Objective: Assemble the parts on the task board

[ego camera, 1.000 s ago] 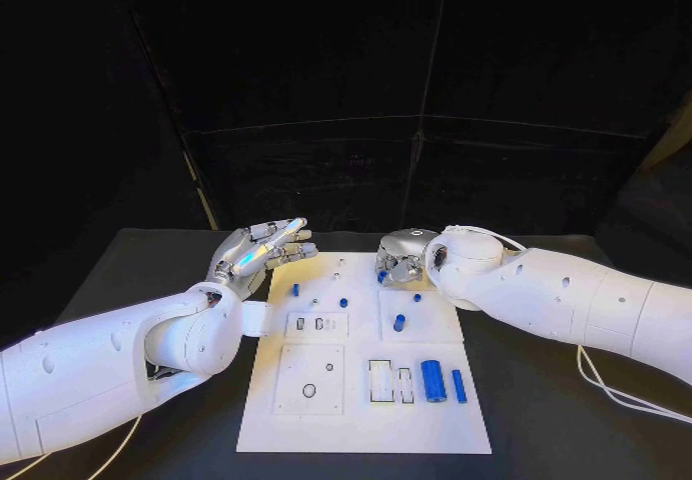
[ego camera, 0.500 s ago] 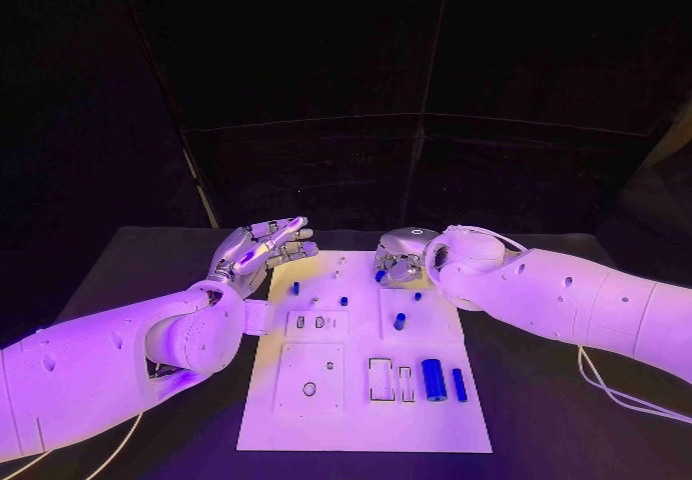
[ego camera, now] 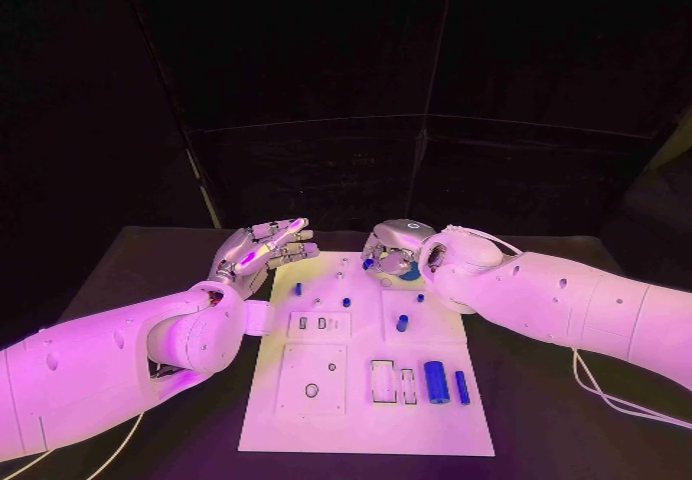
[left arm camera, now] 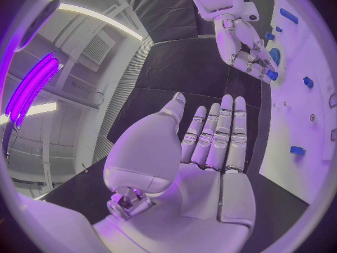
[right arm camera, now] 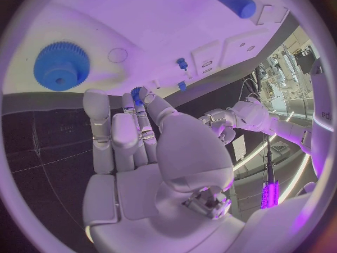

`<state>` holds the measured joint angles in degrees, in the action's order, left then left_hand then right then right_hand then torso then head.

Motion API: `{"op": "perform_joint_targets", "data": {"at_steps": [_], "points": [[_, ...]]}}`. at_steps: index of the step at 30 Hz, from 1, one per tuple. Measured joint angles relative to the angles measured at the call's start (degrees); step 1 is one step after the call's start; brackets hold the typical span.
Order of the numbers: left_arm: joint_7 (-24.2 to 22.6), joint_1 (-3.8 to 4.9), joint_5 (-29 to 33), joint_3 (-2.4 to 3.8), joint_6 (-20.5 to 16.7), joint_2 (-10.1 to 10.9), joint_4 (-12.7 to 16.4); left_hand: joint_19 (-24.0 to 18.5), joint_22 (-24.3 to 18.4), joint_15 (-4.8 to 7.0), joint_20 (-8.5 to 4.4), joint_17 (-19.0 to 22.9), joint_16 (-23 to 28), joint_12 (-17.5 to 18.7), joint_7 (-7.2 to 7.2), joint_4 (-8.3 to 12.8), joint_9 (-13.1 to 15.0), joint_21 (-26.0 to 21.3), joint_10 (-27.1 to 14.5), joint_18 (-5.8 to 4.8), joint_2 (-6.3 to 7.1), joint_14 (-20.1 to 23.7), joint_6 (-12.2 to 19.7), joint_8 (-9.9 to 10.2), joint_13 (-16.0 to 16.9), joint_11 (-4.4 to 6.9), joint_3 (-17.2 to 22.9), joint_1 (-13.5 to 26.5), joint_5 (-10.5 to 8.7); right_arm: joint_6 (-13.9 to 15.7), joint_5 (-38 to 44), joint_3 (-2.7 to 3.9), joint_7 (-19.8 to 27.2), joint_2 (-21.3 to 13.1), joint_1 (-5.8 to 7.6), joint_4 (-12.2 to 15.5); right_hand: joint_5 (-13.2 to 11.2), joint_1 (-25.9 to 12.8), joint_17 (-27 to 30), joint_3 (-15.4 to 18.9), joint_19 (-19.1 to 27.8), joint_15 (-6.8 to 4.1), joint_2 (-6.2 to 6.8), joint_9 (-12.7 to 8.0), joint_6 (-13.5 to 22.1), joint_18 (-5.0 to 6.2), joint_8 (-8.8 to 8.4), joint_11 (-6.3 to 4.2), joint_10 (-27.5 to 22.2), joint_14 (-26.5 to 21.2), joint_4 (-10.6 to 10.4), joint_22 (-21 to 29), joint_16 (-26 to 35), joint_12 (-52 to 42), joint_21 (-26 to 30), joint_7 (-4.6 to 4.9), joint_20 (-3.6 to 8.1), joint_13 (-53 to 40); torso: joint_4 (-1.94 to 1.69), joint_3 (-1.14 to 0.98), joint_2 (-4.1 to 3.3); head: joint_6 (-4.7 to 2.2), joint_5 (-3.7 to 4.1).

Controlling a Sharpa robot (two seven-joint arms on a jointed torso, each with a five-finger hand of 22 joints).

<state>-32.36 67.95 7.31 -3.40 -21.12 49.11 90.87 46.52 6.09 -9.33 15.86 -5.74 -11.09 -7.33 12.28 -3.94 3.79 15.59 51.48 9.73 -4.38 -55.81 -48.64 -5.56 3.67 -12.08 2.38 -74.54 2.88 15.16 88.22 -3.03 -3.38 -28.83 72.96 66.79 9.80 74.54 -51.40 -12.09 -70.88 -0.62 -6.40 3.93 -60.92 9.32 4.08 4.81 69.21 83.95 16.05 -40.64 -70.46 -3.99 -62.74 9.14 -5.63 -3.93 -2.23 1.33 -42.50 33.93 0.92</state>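
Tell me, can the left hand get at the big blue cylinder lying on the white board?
Probably yes: the left hand hovers open and the big blue cylinder lies uncovered on the board, though nearer the right arm.

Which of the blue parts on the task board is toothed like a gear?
The blue gear, a round disc with teeth around its rim, lying on the task board near the right hand. The other blue parts, except the small toothed one in the right hand's fingers, are smooth pegs or cylinders.
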Motion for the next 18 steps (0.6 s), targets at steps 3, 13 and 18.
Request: {"op": "perform_joint_targets", "data": {"at_steps": [3, 13, 18], "points": [[0.02, 0.0, 0.0, 0.0, 0.01, -0.1, -0.06, 0.0, 0.0, 0.0, 0.0, 0.0, 0.0, 0.0, 0.0, 0.0, 0.0, 0.0, 0.0, 0.0, 0.0, 0.0, 0.0, 0.0, 0.0, 0.0, 0.0, 0.0, 0.0, 0.6, -0.2, 0.0, -0.05, 1.54, 0.01, -2.06, 0.0, -0.38, -0.06, -0.57, 0.0, 0.0, 0.38, 0.0, 0.0, 0.0, 0.0, 0.0, 0.0, 0.0, -0.08, -0.16, -0.22, 0.0, 0.0, 0.0, 0.0, 0.06, -0.05, -0.01, -0.04, 0.1, -0.01], [0.09, 0.2, 0.01, 0.0, 0.06, -0.59, -0.02, 0.0, -0.05, 0.0, 0.0, -0.01, 0.0, 0.0, 0.0, 0.0, 0.0, 0.0, 0.0, -0.01, 0.0, 0.0, 0.0, 0.0, 0.0, 0.0, 0.0, 0.0, 0.0, 0.94, -0.47, 0.01, 0.0, 6.89, 0.0, -7.77, -0.28, -0.66, -0.06, -1.51, 0.0, 0.0, 0.67, -0.11, 0.01, 0.01, -0.1, 0.0, 0.0, 0.0, -0.08, -0.46, -0.43, 0.0, -0.5, 0.01, 0.0, 0.09, -0.2, 0.05, -0.26, 0.32, -0.04], [0.12, 0.62, 0.01, 0.0, 0.06, -0.69, 0.05, 0.0, -0.05, 0.0, 0.0, -0.01, 0.0, 0.0, 0.0, 0.16, 0.0, 0.0, -0.12, -0.01, 0.0, 0.0, 0.0, 0.0, 0.0, -0.12, -0.16, 0.0, 0.0, 1.01, -0.52, 0.01, 0.16, 8.5, 0.0, -9.59, -0.29, -0.66, -0.05, -1.89, 0.0, 0.0, 0.67, -0.2, 0.01, 0.01, -0.14, 0.0, -0.01, 0.0, -0.15, -0.55, -0.43, 0.0, -0.5, 0.0, 0.0, 0.09, -0.23, 0.11, -0.45, 0.37, 0.04]]}}
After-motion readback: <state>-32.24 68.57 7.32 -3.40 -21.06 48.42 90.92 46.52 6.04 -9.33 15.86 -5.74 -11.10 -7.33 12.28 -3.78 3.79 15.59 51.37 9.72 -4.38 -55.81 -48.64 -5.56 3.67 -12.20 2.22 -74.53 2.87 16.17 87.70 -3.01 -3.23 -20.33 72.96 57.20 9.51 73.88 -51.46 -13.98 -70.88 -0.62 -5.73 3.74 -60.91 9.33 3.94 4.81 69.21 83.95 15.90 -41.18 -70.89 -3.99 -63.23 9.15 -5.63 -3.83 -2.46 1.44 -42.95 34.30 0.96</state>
